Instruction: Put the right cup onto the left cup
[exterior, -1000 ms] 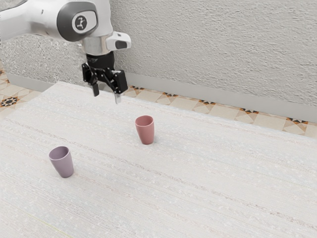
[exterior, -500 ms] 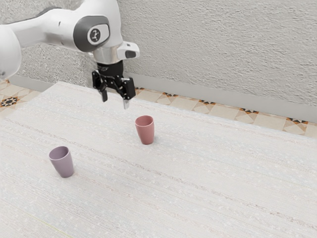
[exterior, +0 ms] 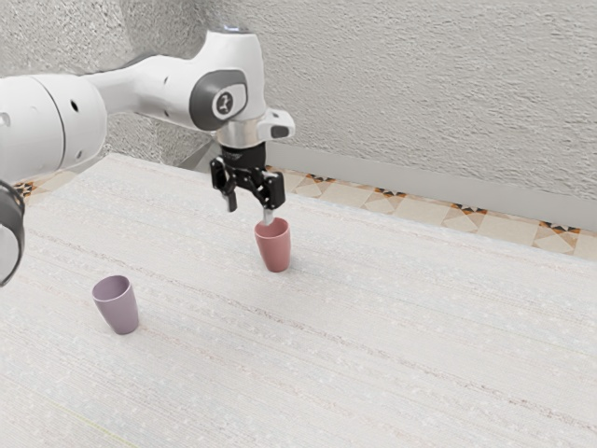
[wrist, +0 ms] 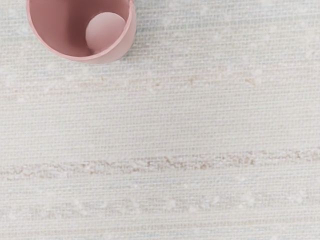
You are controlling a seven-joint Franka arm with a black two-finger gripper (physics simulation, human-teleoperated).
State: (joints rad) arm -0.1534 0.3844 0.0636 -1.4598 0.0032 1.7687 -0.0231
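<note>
the jaws (exterior: 250, 213) hang spread near the pink cup (exterior: 274, 247), the purple cup (exterior: 118, 307) well apart on the table (exterior: 373, 327)

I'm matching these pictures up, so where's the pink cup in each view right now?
Exterior view: the pink cup stands upright near the middle, just below the gripper.
Wrist view: the pink cup is in a corner, cut off by the picture's edge, its open mouth toward the camera.
Shared landmark: the pale tabletop with faint brownish streaks.

Wide side view and close, seemingly downward wrist view share the pink cup (exterior: 274, 250).
</note>
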